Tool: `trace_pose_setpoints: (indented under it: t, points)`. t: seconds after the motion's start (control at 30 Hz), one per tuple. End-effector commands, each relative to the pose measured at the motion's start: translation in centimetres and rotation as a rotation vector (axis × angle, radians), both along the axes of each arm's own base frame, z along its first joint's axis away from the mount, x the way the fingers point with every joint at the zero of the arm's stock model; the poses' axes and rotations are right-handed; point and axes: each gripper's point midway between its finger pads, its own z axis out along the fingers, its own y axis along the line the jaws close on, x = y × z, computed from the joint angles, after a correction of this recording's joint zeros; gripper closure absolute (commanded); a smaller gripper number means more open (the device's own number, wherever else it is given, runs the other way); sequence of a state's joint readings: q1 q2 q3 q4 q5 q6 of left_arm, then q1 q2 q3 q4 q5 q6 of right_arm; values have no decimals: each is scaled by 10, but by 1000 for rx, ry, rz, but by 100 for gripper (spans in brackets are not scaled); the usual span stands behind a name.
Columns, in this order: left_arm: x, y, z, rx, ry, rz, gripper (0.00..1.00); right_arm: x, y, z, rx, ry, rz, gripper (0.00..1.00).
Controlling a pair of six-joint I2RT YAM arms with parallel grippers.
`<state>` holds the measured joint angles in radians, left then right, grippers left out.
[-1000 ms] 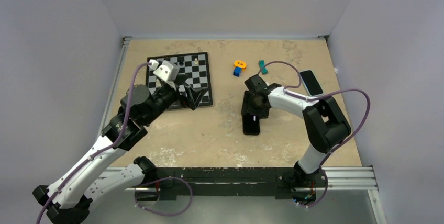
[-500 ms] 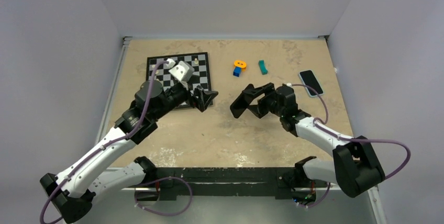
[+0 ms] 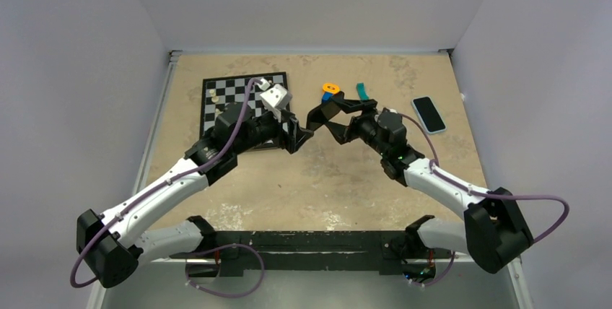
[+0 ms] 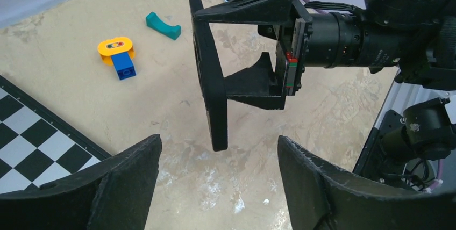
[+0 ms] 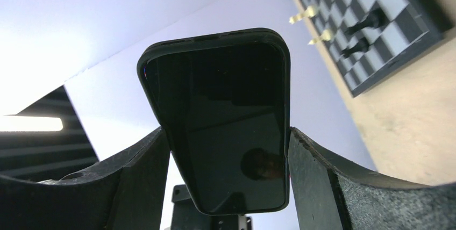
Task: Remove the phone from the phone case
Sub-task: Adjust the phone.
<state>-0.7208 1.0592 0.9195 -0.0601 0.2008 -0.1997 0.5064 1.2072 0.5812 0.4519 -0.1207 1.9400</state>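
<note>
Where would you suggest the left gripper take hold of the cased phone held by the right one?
Probably the free end of the cased phone, past the right gripper clamping its long edges. It shows edge-on to the open left gripper, so coming straight in would close on its flat faces.

I find no words, numbers or brands that I can read. Small pale print sits on my right wrist's black motor housing [image 4: 371, 47], too fine to make out. The phone [image 5: 226, 122] shows only a dark screen.
</note>
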Motion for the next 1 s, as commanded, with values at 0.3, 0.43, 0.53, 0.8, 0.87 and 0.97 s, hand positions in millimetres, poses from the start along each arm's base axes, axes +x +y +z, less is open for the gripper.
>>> trace_pose_setpoints:
  t: [0.3,0.43,0.53,0.8,0.87,0.97]
  points:
    - [15,2,19,-62,-40,85,49,-31,45,111,226,-207,107,100]
    - [13,4,25,-70,-67,82,74,-45,54,112,182,-229,145,100]
    - [12,6,27,-59,-82,74,100,-58,51,111,113,-327,178,62]
    - [-10,2,29,4,-103,-57,100,-72,20,38,-695,-693,415,12]
    - [-21,-5,32,9,-124,-154,100,-62,-12,14,-1080,-718,481,11]
    - [-46,-18,34,-4,-150,-336,100,-67,-39,17,-1314,-785,610,9]
